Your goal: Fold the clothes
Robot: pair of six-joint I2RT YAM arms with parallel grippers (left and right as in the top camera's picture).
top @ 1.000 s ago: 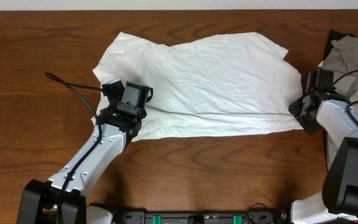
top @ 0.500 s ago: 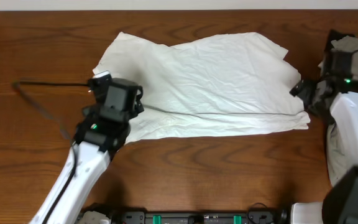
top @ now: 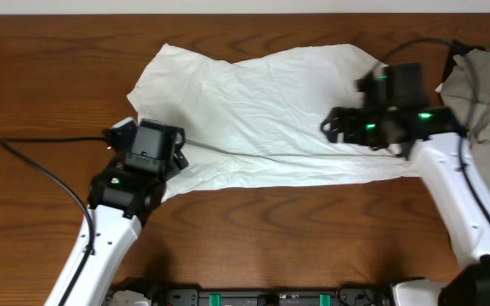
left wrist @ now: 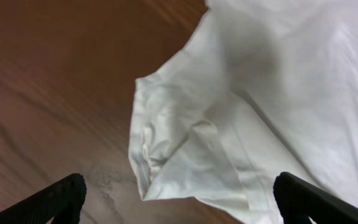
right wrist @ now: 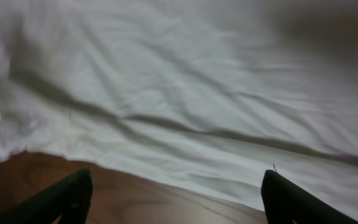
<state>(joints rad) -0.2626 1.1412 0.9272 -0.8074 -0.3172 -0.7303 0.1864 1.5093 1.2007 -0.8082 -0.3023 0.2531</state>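
The left hand hung well above the table, its fingers spread wide. The right hand, likewise spread, pointed leftward.

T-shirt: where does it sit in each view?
Overhead: shirt spread across the middle of the table.
Left wrist: shirt fills the upper right, with a folded corner at centre.
Right wrist: shirt fills all but the bottom strip.
Shared landmark: the shirt's edge against bare wood.

the wrinkled white t-shirt lies spread flat, apparently folded once lengthwise.
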